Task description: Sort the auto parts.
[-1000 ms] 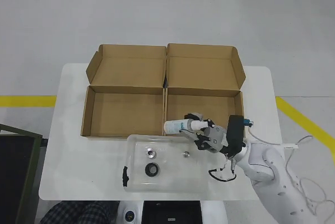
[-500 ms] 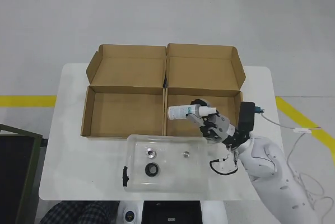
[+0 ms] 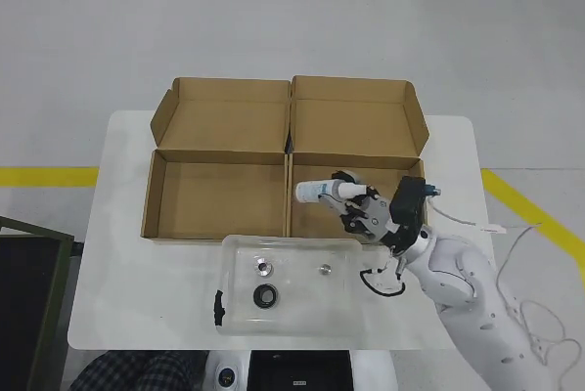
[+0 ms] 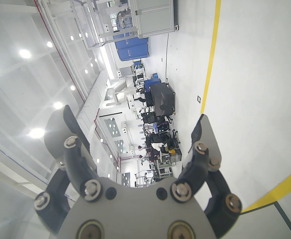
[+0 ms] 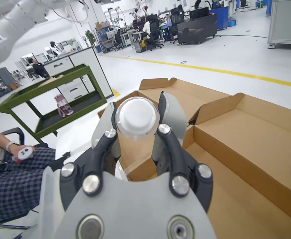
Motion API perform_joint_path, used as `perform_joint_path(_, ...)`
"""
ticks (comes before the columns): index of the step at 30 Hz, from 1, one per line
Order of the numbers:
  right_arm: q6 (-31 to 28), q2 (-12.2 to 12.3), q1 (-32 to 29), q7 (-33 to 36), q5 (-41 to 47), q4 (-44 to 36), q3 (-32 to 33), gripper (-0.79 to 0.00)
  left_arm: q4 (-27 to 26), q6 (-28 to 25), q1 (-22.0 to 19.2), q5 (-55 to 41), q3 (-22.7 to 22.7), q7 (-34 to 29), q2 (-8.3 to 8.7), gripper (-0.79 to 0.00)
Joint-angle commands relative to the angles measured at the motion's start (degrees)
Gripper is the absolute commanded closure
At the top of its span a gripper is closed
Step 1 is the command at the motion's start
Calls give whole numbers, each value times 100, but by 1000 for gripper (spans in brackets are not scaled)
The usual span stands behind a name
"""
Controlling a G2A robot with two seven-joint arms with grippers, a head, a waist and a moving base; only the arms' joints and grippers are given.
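The left gripper [image 4: 135, 115] points out into the room, fingers spread, nothing between them. On the table, the left cardboard box [image 3: 214, 200] adjoins the right cardboard box [image 3: 317, 217]. In front of both, the clear tray [image 3: 302, 305] holds a black ring [image 3: 265, 295] and two metal pieces [image 3: 261, 265]. The right gripper [image 3: 343, 193] clamps the white bottle [image 3: 314, 190], held sideways above the right box's left end.

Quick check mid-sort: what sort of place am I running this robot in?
Probably a robotics lab or factory hall: yellow floor lines, rows of desks with office chairs, and a metal-framed machine enclosure.
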Motion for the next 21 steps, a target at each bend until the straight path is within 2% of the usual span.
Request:
perform_joint_path(1, 190, -8, 39, 21, -360, 3, -31, 0, 0, 0, 0, 0, 0, 0, 0, -785)
perform_joint_path(5, 551, -32, 168, 139, -994, 63, -135, 0, 0, 0, 0, 0, 0, 0, 0, -785)
perform_joint_path(11, 857, -98, 519, 486, -1461, 316, -413, 0, 0, 0, 0, 0, 0, 0, 0, -785)
perform_joint_path(21, 1051, -287, 1296, 1120, -1628, 1023, -1071, 0, 0, 0, 0, 0, 0, 0, 0, -785)
